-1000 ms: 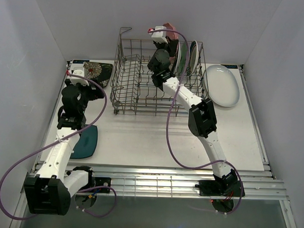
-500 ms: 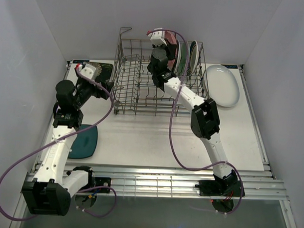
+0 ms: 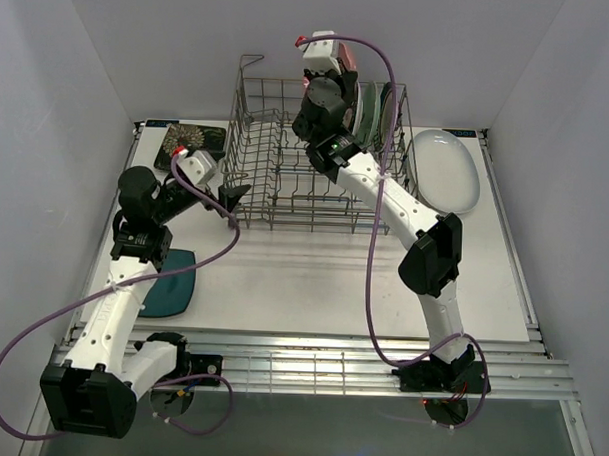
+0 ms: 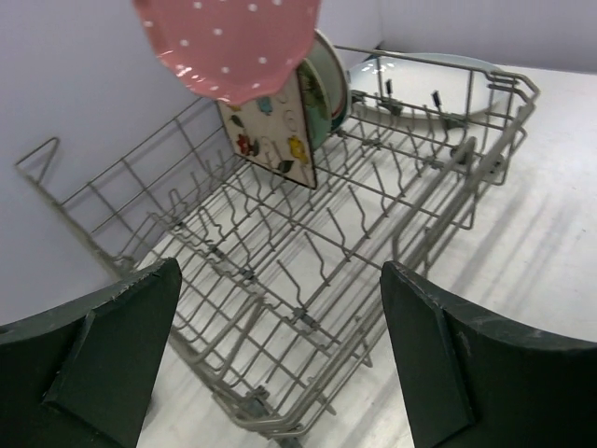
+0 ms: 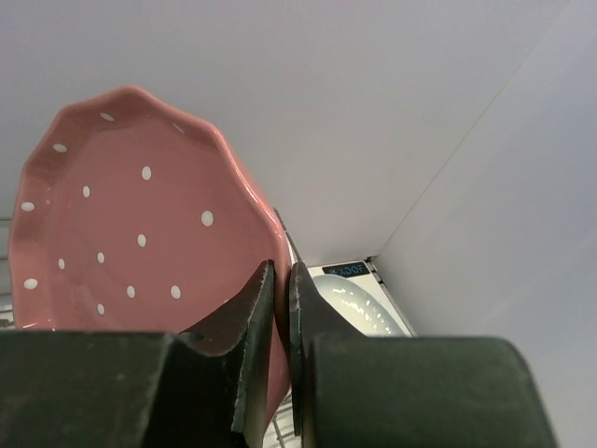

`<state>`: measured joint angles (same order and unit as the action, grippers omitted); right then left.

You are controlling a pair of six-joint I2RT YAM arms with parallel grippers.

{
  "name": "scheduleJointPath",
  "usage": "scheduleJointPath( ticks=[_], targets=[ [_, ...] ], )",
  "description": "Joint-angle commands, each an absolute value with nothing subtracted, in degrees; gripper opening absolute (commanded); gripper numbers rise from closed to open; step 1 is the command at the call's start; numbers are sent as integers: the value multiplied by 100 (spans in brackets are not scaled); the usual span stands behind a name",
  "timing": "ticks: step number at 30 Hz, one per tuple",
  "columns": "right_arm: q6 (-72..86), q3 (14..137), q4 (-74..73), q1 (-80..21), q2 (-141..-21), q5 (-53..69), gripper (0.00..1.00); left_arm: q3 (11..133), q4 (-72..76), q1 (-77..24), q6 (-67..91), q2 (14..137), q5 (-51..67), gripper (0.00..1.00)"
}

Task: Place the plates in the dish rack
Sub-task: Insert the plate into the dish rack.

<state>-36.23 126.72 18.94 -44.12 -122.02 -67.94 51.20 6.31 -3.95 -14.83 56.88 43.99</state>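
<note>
One plate is in hand: the right gripper [image 5: 281,280] is clamped on the rim of the pink dotted plate [image 5: 140,215], a finger on each face, and holds it on edge above the dish rack [image 3: 275,215], at the top centre of the overhead view. What matters for the coming move is the open left gripper, coming in to take the plate. In the left wrist view the plate hangs clear of the wires at the top of the frame, just in front of the cream floral square plate [image 4: 270,131], which stands in the rack with the round plates [image 4: 328,84] behind it. Its face looks roughly parallel to theirs, so the free tines [image 4: 308,247] beside the square plate seem the likely slot. The plate is salmon pink with small white dots and a wavy, scalloped edge. The left gripper [image 4: 280,280] is spread wide and empty at the rack's left end, well apart from the plate, so the right arm is the nearer one. On the table [image 3: 303,278] lie the white oval plate [image 3: 445,171] at right, the black floral square plate [image 3: 193,136] at upper left and the dark teal plate [image 3: 172,283] at lower left.
</note>
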Motion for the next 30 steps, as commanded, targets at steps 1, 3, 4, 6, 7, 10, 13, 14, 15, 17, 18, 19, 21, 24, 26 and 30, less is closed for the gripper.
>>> scheduleJointPath(
  ticks=[1, 3, 4, 6, 7, 10, 13, 14, 15, 17, 18, 19, 21, 24, 26, 30],
  targets=[
    [-3463, 12981, 2224, -4623, -11619, -6943, 8, 4896, 825, -825, -1810, 5520, 4309, 98],
    [-3454, 13017, 2031, -4719, -11523, -7013, 8, 4834, 975, -1236, -2038, 5528, 4044, 98],
    [-3454, 13017, 1969, -4755, -11488, -7083, 8, 4782, 1045, -1387, -2109, 5537, 3765, 98],
    [-3445, 12956, 1829, -4878, -11356, -7136, 8, 4729, 1221, -1739, -2346, 5624, 3561, 98],
    [-3445, 12938, 1802, -4921, -11321, -7189, 8, 4702, 1387, -1853, -2416, 5677, 3412, 98],
    [-3559, 12911, 1714, -5080, -11215, -7329, 8, 4676, 1722, -2240, -2698, 5958, 3069, 98],
    [-3813, 12868, 1854, -5212, -11171, -7488, 8, 4641, 2126, -2487, -2839, 6283, 2883, 98],
    [-3875, 12858, 1907, -5273, -11171, -7523, 8, 4667, 2231, -2513, -2813, 6371, 2883, 98],
    [-3972, 12858, 1968, -5300, -11188, -7576, 8, 4693, 2389, -2514, -2769, 6459, 2883, 98],
    [-4313, 12850, 2293, -5370, -11241, -7725, 8, 4816, 2496, -2531, -2611, 6767, 2857, 98],
    [-4420, 12850, 2407, -5379, -11276, -7769, 8, 5008, 2522, -2540, -2506, 6881, 2848, 98],
    [-4508, 12858, 2504, -5396, -11294, -7839, 8, 5123, 2531, -2549, -2340, 7004, 2856, 98],
    [-4597, 12902, 2575, -5432, -11355, -7884, 8, 5412, 2540, -2584, -2198, 7320, 2778, 98],
    [-4570, 12858, 2584, -5475, -11364, -7910, 8, 5598, 2680, -2637, -2074, 7619, 2646, 98],
    [-4579, 12858, 2584, -5493, -11373, -7919, 8, 5634, 2812, -2680, -2066, 7699, 2541, 98],
    [-4632, 12885, 2593, -5520, -11399, -7928, 8, 5625, 3181, -2707, -2022, 7752, 2443, 98]
  ],
)
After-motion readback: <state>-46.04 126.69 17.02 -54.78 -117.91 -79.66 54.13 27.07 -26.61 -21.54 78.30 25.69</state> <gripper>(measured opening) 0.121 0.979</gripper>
